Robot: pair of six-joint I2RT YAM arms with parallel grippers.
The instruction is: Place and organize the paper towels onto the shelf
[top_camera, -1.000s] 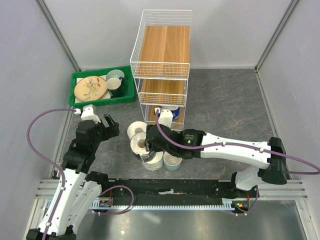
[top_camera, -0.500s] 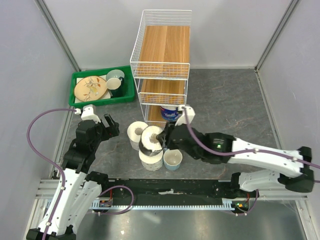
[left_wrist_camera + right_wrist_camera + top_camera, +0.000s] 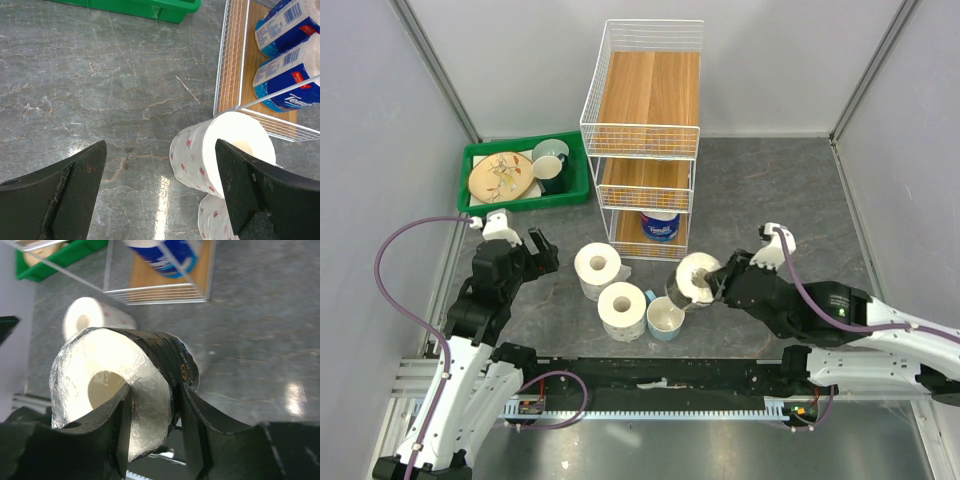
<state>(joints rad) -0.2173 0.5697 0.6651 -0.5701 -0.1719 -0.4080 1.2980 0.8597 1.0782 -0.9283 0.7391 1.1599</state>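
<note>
Black wrap on this one: the right gripper [image 3: 718, 284] had its fingers clamped on one side of the dark-wrapped roll [image 3: 100, 370], one finger inside the core hole and the other on the outer wrap. The roll sat just right of the pale cup [image 3: 665, 320], a little in front of the shelf [image 3: 645, 130]. We couldn't say for sure that it was off the table [image 3: 770, 200], but it looked carried to us. So we read this as the carry step, roll in the grasp and not yet on a board. Two blue-wrapped rolls [image 3: 285, 80] lay on the bottom tier, and the top board looked bare from overhead. Two white rolls [image 3: 597, 268] stood on the table near the shelf's front left corner, one just beside the other. The left gripper [image 3: 160, 200] hung over the table with its fingers spread wide and nothing between them, the nearer white roll just off to its right. Next move, we figured, meant swinging the dark roll up to the shelf's open front and sliding it in beside the blue ones or onto a higher board, minding the wire rim. The green tray [image 3: 520, 206] had no part in it.
</note>
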